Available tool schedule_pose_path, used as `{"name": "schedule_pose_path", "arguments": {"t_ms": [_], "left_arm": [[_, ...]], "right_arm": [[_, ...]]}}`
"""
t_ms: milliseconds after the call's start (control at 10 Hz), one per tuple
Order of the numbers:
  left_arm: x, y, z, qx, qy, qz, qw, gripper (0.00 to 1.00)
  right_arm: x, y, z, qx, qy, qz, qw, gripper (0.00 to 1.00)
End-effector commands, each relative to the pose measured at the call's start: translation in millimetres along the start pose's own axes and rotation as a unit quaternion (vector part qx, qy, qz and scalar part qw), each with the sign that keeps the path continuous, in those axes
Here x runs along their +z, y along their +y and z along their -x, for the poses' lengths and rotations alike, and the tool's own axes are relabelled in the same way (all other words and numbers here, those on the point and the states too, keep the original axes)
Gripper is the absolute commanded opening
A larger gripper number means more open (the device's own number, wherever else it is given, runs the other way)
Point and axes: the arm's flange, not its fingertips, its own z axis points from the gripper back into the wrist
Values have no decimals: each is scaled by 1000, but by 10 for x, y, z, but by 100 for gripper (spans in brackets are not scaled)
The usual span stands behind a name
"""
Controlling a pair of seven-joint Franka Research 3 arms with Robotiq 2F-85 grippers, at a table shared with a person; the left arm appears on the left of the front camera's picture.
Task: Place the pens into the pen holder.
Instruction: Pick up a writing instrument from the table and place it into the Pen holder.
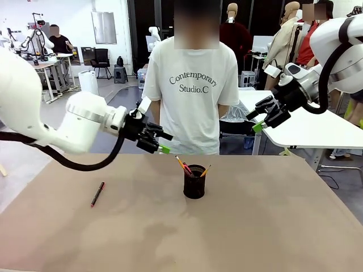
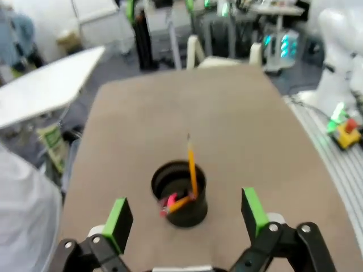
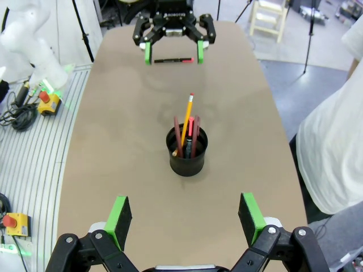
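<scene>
The left hand (image 1: 157, 140) hangs with its jaws spread wide and nothing between them, above the tabletop (image 1: 272, 226) at about 10 o'clock from the pen holder (image 1: 194, 182). The right hand (image 1: 265, 117) is equally wide and empty, raised off toward 2 o'clock. The holder stands upright near the middle of the tabletop with a yellow pencil (image 1: 205, 170) and some reddish sticks (image 1: 184, 166) leaning in it. 1 red pen (image 1: 97, 194) lies loose and flat, well apart at about 9 o'clock from the holder, so the step in hand looks to be fetching it, and the left hand is the nearer one. To do it well, that hand should swing out over the pen, turn its pads across the barrel rather than along it, come straight down, and close near the pen's middle so it hangs balanced. The drop should then come from above the rim, clear of the pencil already poking out. In the left wrist view the picture is blurred, so the holder's contents are hard to count there. In the right wrist view the loose pen lies in line with the far hand's pads, and the height between them cannot be told.
</scene>
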Motion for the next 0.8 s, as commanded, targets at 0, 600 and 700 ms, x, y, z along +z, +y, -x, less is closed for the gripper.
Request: {"name": "schedule_pose_path", "arguments": {"t_ms": [0, 600, 700], "left_arm": [[141, -97, -75, 13, 77, -31, 996, 100], [465, -97, 56, 112, 354, -61, 927, 100], [516, -90, 88, 133, 393, -81, 906, 100]], "right_arm": [[1, 3, -22, 2, 0, 0, 1000, 100], [1, 3, -22, 2, 0, 0, 1000, 100], [1, 3, -22, 2, 0, 0, 1000, 100]]}}
